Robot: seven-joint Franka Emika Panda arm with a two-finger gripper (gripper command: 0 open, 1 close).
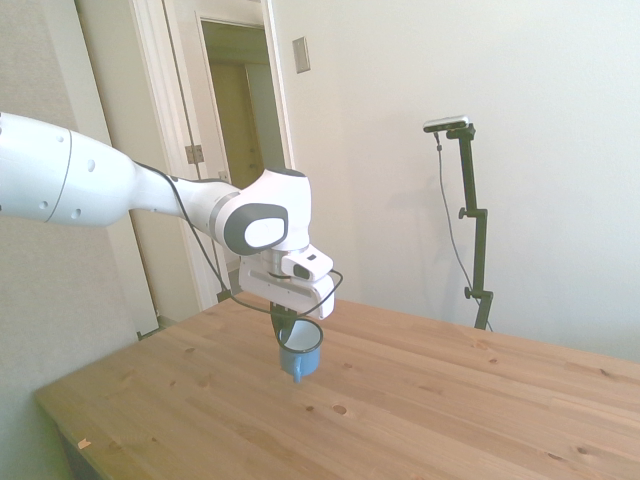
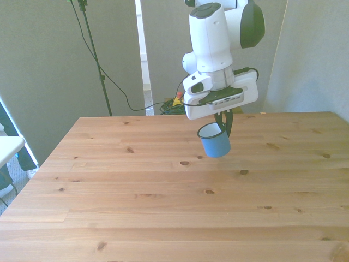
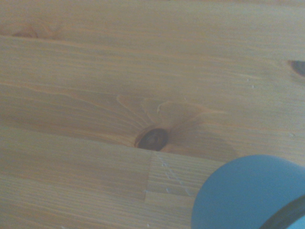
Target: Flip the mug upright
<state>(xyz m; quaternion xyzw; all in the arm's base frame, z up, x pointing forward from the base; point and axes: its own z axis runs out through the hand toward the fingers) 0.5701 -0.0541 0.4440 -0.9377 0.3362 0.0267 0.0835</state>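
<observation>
One wooden counter (image 2: 109,207) spreads below a single white arm. Toward the front view's right of centre, the one gripper (image 2: 224,126) pinches the rim of one blue mug (image 2: 215,140), which hangs clear above the boards, mouth up and slightly tilted.

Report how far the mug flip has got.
Done: the hand has the mug by its rim and lifted clear of the table. In hand: the mug hangs mouth-up but tilted; the side view shows its base above the wood. Left: level it, lower it onto its base and release. The wrist view shows only the blue wall over bare planks.
</observation>
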